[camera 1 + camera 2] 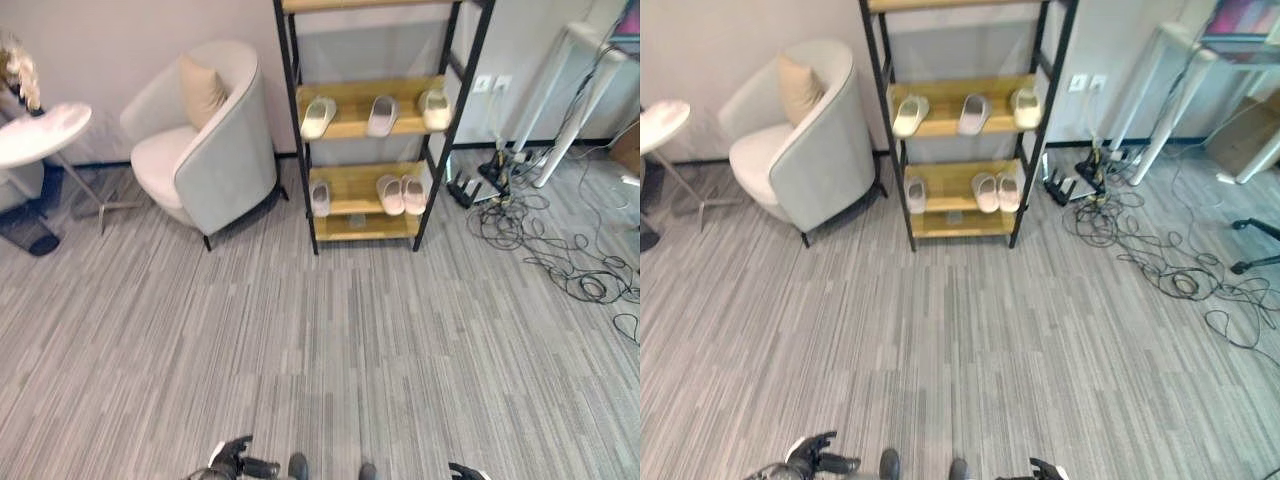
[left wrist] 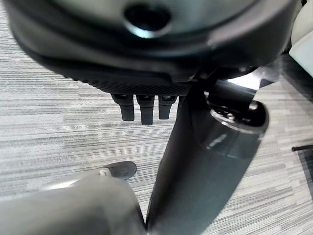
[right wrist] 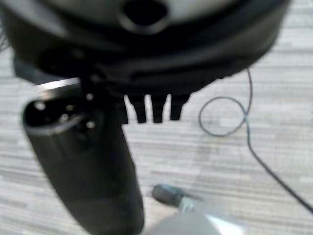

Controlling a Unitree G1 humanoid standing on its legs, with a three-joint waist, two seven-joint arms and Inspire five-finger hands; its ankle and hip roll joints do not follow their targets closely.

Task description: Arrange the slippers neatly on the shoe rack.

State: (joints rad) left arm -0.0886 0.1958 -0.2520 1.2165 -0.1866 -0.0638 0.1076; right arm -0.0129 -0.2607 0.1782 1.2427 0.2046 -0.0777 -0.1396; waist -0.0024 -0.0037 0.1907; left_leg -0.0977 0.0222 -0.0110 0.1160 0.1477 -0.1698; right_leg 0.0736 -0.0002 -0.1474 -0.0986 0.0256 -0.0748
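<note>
A black-framed shoe rack [image 1: 296, 120] with wooden shelves stands against the far wall. Three pale slippers lie spaced apart on its middle shelf: one at the left [image 1: 318, 117], one in the middle [image 1: 382, 115], one at the right [image 1: 435, 108]. On the lower shelf a single slipper [image 1: 320, 197] lies at the left and a pair [image 1: 402, 194] side by side at the right. My left hand [image 1: 235, 462] and right hand [image 1: 465, 472] hang low at the near edge, far from the rack. Both hold nothing, with straight fingers [image 2: 142, 107] [image 3: 154, 108].
A pale armchair [image 1: 205, 145] with a cushion stands left of the rack. A round white table [image 1: 40, 132] is at the far left. Tangled cables [image 1: 560, 250] and white desk legs [image 1: 575, 100] lie to the rack's right. Grey striped carpet [image 1: 330, 340] spreads between me and the rack.
</note>
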